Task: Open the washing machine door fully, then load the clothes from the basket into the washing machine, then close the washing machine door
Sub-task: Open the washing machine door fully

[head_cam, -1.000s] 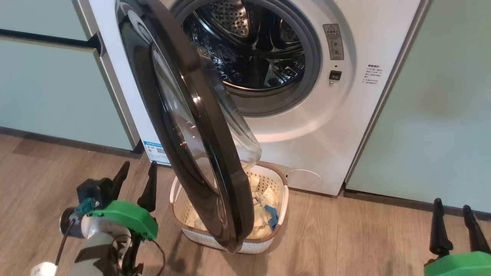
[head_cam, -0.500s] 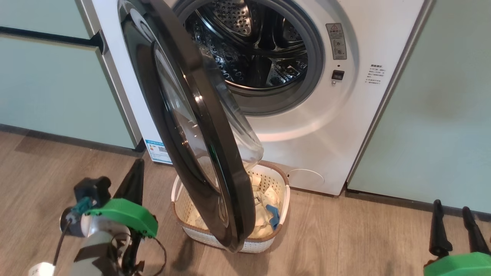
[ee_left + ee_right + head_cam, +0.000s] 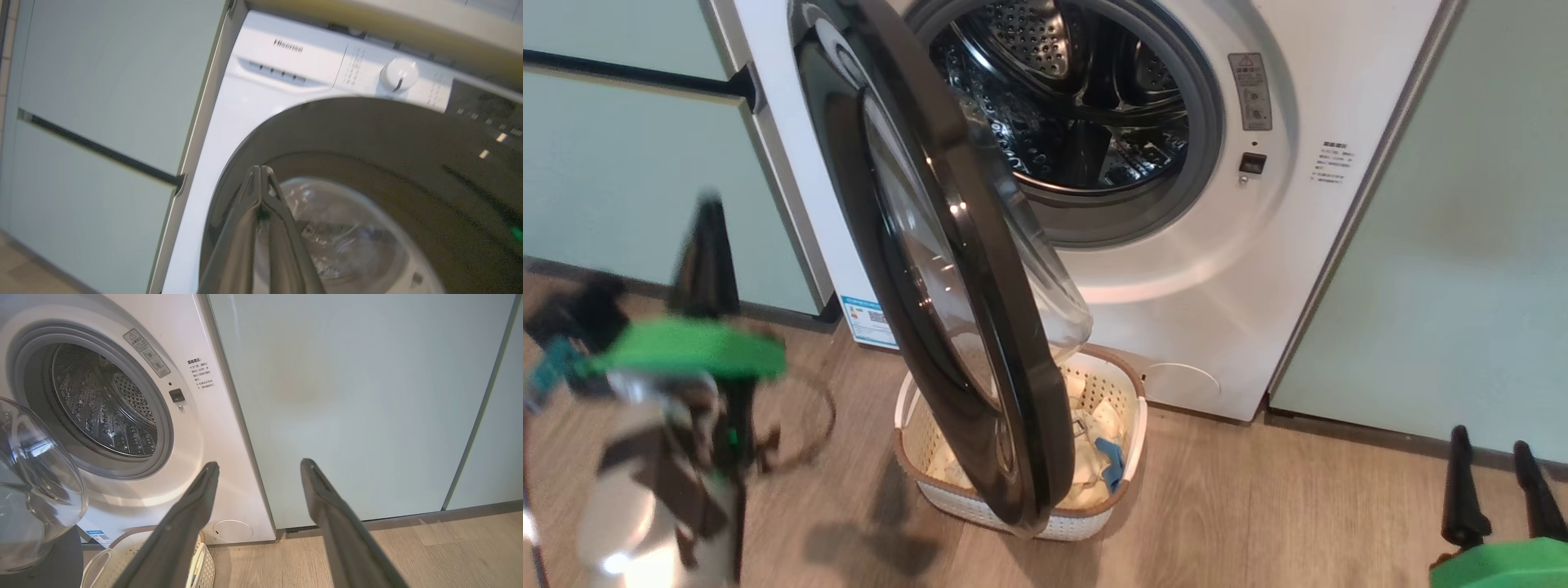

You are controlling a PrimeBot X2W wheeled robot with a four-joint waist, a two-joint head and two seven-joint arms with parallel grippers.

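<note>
Head view: the washing machine door (image 3: 980, 327) stands part open, edge toward us. It is hinged on the machine's left and hangs over the basket (image 3: 1123, 384), where the clothes (image 3: 1094, 425) lie. Blurred, the left gripper (image 3: 709, 216) seems pressed shut, out on the door's outer side. The right gripper (image 3: 1490, 441) is splayed, well apart from it.

Left wrist view: closed fingers (image 3: 245, 228) point at that glossy outer face, near it; contact is hard to tell.

Right wrist view: parted fingers (image 3: 184, 522) aim at the cabinet (image 3: 347, 396) beside the washing machine (image 3: 220, 428), basket low on their left. I'd judge the left arm nearer for the swing.
</note>
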